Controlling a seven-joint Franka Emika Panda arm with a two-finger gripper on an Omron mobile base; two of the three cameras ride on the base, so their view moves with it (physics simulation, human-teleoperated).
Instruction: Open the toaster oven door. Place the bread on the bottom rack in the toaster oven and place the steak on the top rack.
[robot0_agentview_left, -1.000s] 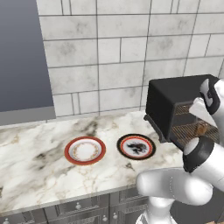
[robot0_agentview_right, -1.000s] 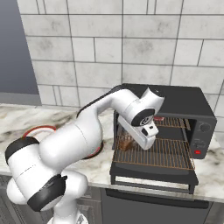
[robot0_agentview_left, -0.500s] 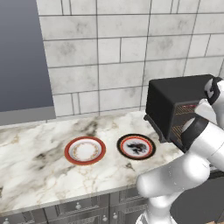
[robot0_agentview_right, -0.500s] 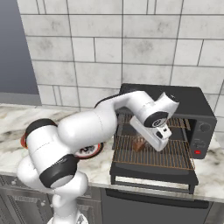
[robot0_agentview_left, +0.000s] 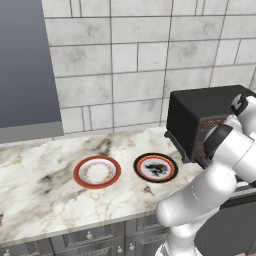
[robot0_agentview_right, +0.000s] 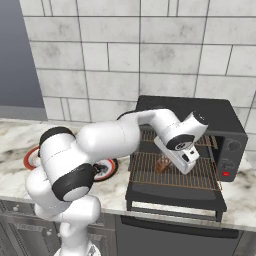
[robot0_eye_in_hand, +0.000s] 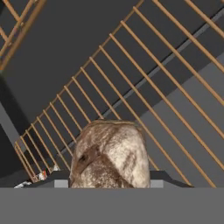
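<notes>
Reaching into the boxy matte-black toaster oven (robot0_agentview_right: 220, 120), the white arm has its claw (robot0_eye_in_hand: 109, 186) low over a pulled-out wire shelf, with the brown, dark-crusted chunk of bread (robot0_eye_in_hand: 110, 155) sitting between its fingers; the fingertips themselves are hidden at the bottom of the hand view, but they hold the bread. In the right base view the bread (robot0_agentview_right: 162, 164) is held just over the thin metal bottom rack (robot0_agentview_right: 172, 172), above the wide black door (robot0_agentview_right: 172, 200) folded down flat. On the marble counter (robot0_agentview_left: 45, 200) stand 2 round plates, a red-rimmed one (robot0_agentview_left: 97, 172) and a dark-rimmed one (robot0_agentview_left: 156, 167), side by side left of the oven.
</notes>
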